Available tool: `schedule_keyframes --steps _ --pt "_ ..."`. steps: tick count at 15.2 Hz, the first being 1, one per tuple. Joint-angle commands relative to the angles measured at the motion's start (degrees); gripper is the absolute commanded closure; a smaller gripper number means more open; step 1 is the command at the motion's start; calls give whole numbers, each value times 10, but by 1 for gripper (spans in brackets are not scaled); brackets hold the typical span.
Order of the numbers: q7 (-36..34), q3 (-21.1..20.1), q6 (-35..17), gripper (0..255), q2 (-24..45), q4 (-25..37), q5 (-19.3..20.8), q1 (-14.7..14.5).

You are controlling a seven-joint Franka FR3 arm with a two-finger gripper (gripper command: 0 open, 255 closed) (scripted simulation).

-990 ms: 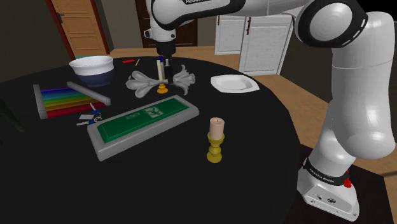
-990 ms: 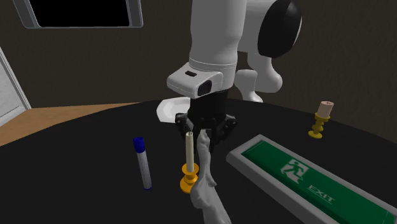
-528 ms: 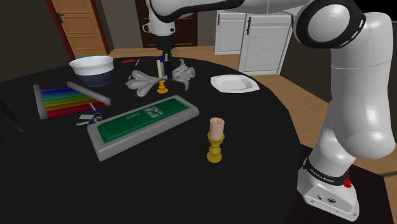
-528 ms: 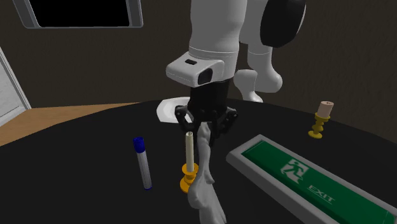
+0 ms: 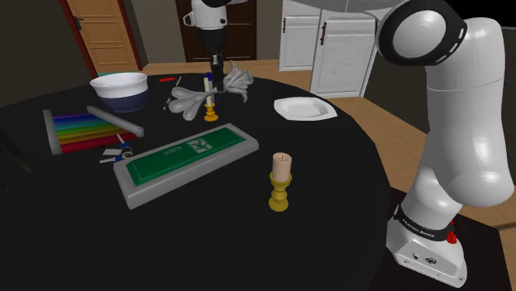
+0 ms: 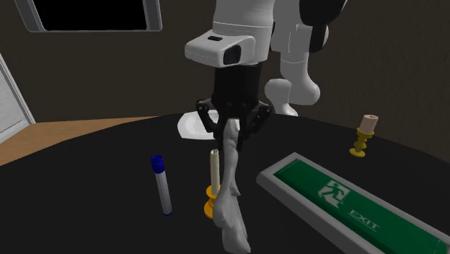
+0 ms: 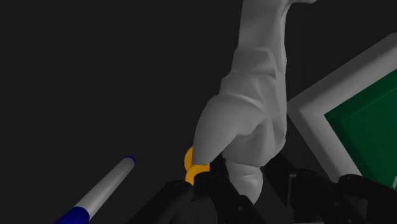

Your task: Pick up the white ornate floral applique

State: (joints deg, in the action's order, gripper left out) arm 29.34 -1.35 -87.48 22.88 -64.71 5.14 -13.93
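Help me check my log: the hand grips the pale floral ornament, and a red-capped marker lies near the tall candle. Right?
No: the marker has a blue cap, not a red one, as the second exterior view shows. The hand does grip the ornament, and the marker lies near the tall candle.

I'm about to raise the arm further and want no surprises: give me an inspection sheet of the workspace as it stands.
Surface: round black table.
Job's thing: pale grey applique, clasped near its middle, tilted, beside the taper candle.
Clutter: green exit sign, short candle, bowl, white plate, rainbow block, blue-capped marker.
Gripper: gripper shut on the applique, above the table.
Cables: nothing seen.
Surroundings: wooden door, white cabinets.
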Motion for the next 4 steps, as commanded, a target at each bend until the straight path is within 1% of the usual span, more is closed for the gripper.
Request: schedule_keyframes --steps 1,2,4 --pt "0 0 22 255 10 32 0 -2" --pt "1 0 33 255 15 48 1 -2" --pt "1 0 35 255 15 50 1 -2"
